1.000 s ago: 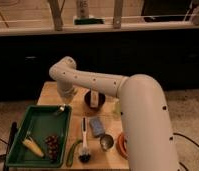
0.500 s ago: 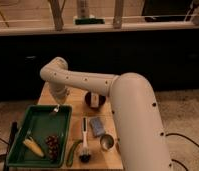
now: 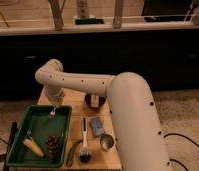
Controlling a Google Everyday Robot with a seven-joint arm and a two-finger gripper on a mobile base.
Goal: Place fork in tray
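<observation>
The dark green tray (image 3: 40, 126) lies at the left of the wooden table. My gripper (image 3: 54, 100) hangs from the white arm over the tray's far edge. The fork (image 3: 52, 112), small and pale silvery, shows right under the gripper, at or just above the tray's far end. It is held, not resting in the tray.
In the tray lie a yellow corn cob (image 3: 33, 147) and dark grapes (image 3: 53, 144). To its right are a green vegetable (image 3: 73, 153), a white-handled brush (image 3: 84, 136), a blue-grey pad (image 3: 97, 126), a metal cup (image 3: 107, 142) and a dark bowl (image 3: 94, 101).
The arm has moved a little left, carrying the gripper from near the tray's far right corner to over the tray's far end. The fork now shows below it at the tray.
</observation>
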